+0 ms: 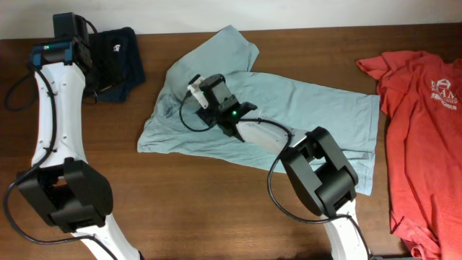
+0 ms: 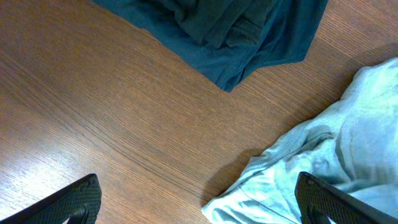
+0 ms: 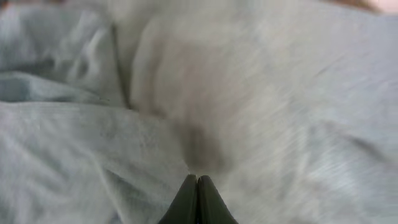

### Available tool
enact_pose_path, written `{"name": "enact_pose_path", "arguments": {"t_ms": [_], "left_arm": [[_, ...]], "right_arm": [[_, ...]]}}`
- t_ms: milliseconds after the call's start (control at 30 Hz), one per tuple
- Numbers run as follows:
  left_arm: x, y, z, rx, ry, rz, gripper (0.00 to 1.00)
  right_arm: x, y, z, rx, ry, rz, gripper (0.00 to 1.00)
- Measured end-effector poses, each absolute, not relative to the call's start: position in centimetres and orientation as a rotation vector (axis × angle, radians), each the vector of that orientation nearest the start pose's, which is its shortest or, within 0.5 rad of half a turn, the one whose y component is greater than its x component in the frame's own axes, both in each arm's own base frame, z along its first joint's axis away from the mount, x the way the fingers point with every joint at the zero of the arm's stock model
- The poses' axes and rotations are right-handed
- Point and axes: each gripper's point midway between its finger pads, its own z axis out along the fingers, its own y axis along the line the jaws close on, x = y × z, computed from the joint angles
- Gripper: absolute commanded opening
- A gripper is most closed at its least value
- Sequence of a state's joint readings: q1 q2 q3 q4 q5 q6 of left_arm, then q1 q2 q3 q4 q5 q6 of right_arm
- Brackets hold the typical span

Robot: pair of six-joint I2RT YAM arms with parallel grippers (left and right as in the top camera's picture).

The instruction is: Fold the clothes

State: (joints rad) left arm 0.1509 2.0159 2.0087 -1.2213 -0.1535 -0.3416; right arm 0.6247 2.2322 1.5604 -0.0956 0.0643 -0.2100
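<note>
The right gripper (image 3: pixel 197 198), fingers pressed together, points into the pale blue-grey T-shirt (image 1: pixel 303 108) at centre frame; I cannot tell whether cloth is caught. The left gripper (image 2: pixel 199 202) hangs spread wide over the table (image 2: pixel 93 112) at upper left, beside a dark navy garment (image 1: pixel 119 50). The coral-red T-shirt (image 1: pixel 419 144) lies at the right edge.

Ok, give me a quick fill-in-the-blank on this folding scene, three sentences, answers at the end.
1. On the right gripper, the jaws are ___ over the pale blue T-shirt.
2. On the left gripper, the jaws are ___ above the wooden table.
3. The T-shirt with the white chest print is coral-___.
Missing words: shut; open; red.
</note>
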Motion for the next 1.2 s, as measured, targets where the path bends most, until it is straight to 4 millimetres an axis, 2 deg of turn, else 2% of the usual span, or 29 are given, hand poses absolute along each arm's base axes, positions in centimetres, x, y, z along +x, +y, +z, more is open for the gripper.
{"name": "enact_pose_path", "arguments": {"t_ms": [100, 200, 267, 400, 567, 700, 833, 1000, 1100, 1133, 1200], "left_arm": [[45.2, 9.5, 18.0, -0.714, 2.689, 0.167, 0.99], [45.2, 9.5, 18.0, -0.714, 2.689, 0.167, 0.99], [45.2, 9.5, 18.0, -0.714, 2.689, 0.167, 0.99], [45.2, 9.5, 18.0, -0.714, 2.689, 0.167, 0.99], [45.2, 9.5, 18.0, -0.714, 2.690, 0.167, 0.99], [45.2, 9.5, 18.0, -0.714, 2.689, 0.167, 0.99], [45.2, 9.5, 18.0, -0.714, 2.689, 0.167, 0.99], [45.2, 9.5, 18.0, -0.714, 2.689, 0.167, 0.99], [45.2, 9.5, 18.0, -0.714, 2.689, 0.167, 0.99], [45.2, 9.5, 18.0, -0.714, 2.689, 0.167, 0.99], [45.2, 9.5, 18.0, -0.714, 2.689, 0.167, 0.99]], "right_arm": [[49.7, 33.1, 5.7, -0.882, 2.122, 0.131, 0.07], [50.5, 32.2, 6.0, -0.858, 2.118, 0.121, 0.12], [51.0, 31.7, 6.2, -0.843, 2.115, 0.114, 0.24], [52.3, 30.8, 7.0, -0.803, 2.083, 0.107, 0.35], [53.2, 29.5, 7.1, -0.767, 2.091, 0.097, 0.35], [51.5, 28.3, 5.3, -0.826, 2.224, 0.137, 0.28], [50.0, 29.4, 5.8, -0.888, 2.259, 0.260, 0.29], [49.1, 31.9, 7.9, -0.962, 2.189, 0.384, 0.29], [48.1, 33.5, 8.3, -1.065, 2.126, 0.397, 0.29], [47.7, 34.1, 8.3, -1.098, 2.106, 0.397, 0.30], [47.1, 35.3, 8.5, -1.160, 2.057, 0.397, 0.38]]}}
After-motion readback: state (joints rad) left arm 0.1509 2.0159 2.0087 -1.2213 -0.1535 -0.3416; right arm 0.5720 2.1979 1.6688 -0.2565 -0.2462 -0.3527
